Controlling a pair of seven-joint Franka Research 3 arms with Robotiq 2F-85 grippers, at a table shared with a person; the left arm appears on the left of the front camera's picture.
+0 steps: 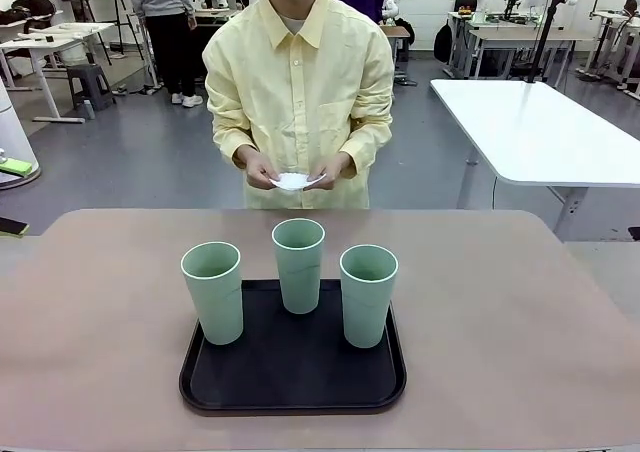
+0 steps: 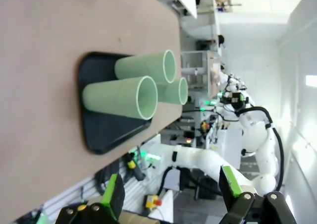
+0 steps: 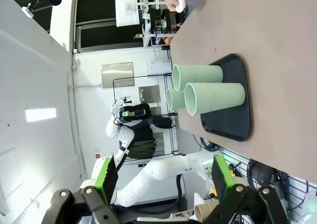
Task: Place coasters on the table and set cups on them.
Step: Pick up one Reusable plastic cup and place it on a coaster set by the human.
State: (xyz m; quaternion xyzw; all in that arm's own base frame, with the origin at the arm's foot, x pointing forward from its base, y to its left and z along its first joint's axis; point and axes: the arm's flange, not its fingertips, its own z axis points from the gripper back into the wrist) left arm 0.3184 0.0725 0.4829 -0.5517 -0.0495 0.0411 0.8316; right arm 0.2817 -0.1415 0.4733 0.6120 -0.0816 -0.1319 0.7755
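1. Cups (image 1: 298, 265): three pale-green tumblers, all on the black tray (image 1: 290, 387). One stands toward the person and two stand nearer the robot, apart from one another. Judged to be staged here for pick-up, since no coaster lies on the table to receive them.
2. Cups, orientation: upright, long axis vertical, open mouth up, narrower base down on the tray. All appear empty.
3. Tray: lies flat on the table (image 1: 100, 302) at the middle of the robot's side, long side across. It serves as the holding place for the cups.
4. Coasters (image 1: 293, 181): white, thin, held roughly level between the person's hands (image 1: 258, 169) just past the table's far edge and above it. Count cannot be told. Probably held ready for laying out, flat face down.
5. Table: tan top, bare on either side of the tray, which leaves room for coasters to left and right.
6. Left gripper (image 2: 171, 177): jaws wide apart, nothing between the green pads, well off from the cups and seeing them from the side.
7. Right gripper (image 3: 165, 164): jaws wide apart, empty, likewise held back from the tray. Both seem parked until coasters are down.
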